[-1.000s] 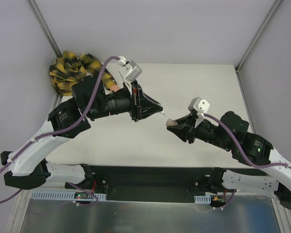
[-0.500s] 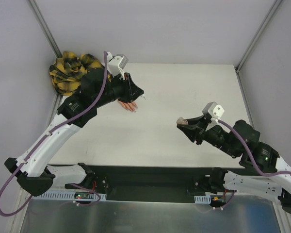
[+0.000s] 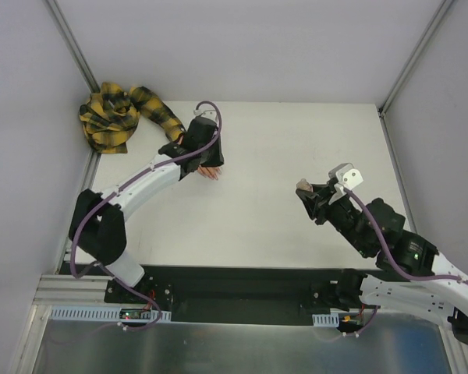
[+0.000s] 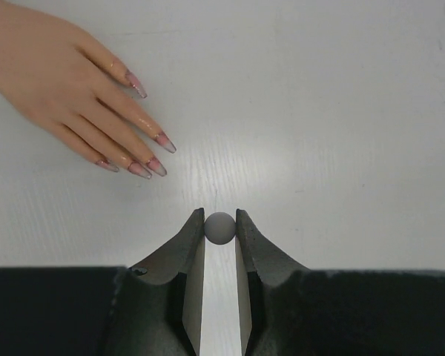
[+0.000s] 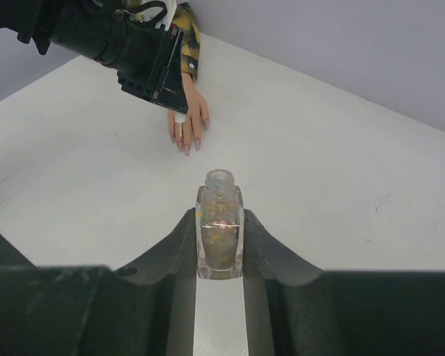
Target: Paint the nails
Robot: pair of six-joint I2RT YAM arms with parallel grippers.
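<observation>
The mannequin hand (image 3: 210, 172) lies flat on the desk (image 3: 296, 140) near its far left corner, fingers pointing toward the middle of the desk. Its yellow-and-black plaid sleeve (image 3: 113, 117) trails back into that corner in a bunched heap. The nails (image 4: 165, 142) are long, pointed and glossy pinkish-red. In the left wrist view five of them show, close together at the fingertips.

The left arm reaches out to the far left, and the left claw (image 4: 220, 216) hangs over the mannequin hand. Its jaws are nearly closed and pinch a small grey round piece (image 4: 220, 228) between their tips. In the left wrist view that piece sits just beside the fingertips, apart from the nails; whether anything touches the hand cannot be told.

The right claw (image 5: 219, 217) is raised above the right half of the desk, well apart from the hand. Its jaws clamp a small clear nail-polish bottle (image 5: 219, 241), upright, with its neck open and speckled glitter inside.
</observation>
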